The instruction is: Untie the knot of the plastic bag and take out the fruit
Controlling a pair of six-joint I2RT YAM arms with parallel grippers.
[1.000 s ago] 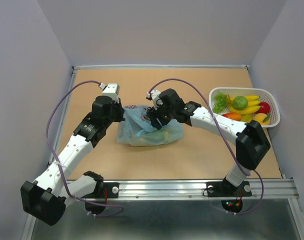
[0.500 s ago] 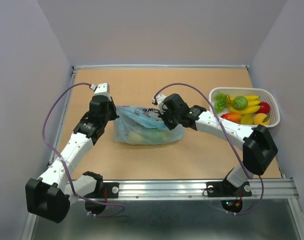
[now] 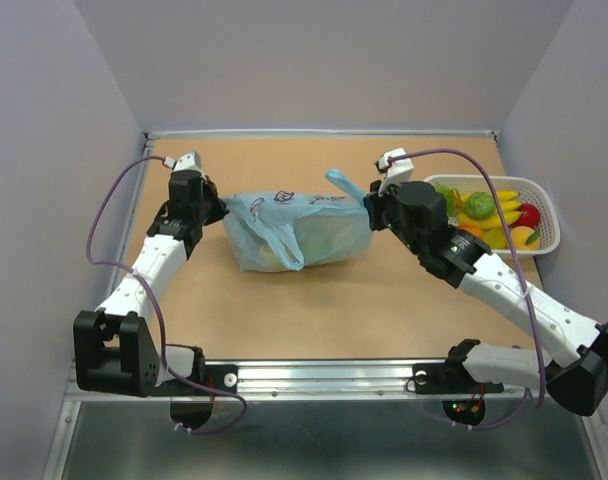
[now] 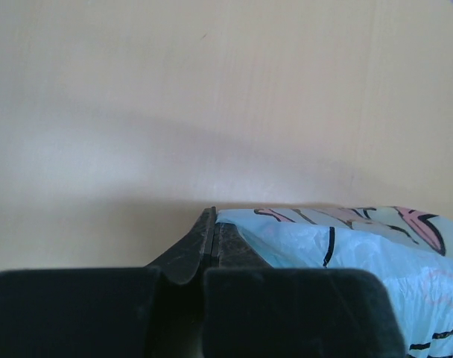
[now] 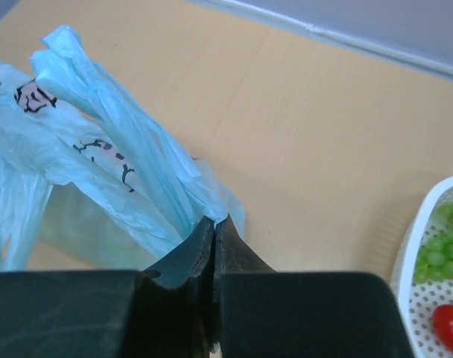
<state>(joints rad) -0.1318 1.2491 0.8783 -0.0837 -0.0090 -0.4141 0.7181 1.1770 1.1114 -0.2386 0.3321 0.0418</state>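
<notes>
The light blue plastic bag with cartoon prints lies stretched sideways on the table between my two grippers. My left gripper is shut on the bag's left edge; in the left wrist view its tips meet at the film. My right gripper is shut on a bunched handle strip at the bag's right end, pinched at the tips. A loose blue tail sticks up beside it. The fruit shows as pale green-yellow shapes through the film. The knot is hidden.
A white basket stands at the right edge of the table, holding bananas, a green round fruit, green grapes and red and orange pieces. Grey walls close the table on three sides.
The right gripper closed on the handle strip and pulled right. The left arm pulled left and back. The bag went from a crumpled heap to a taut, stretched shape.
</notes>
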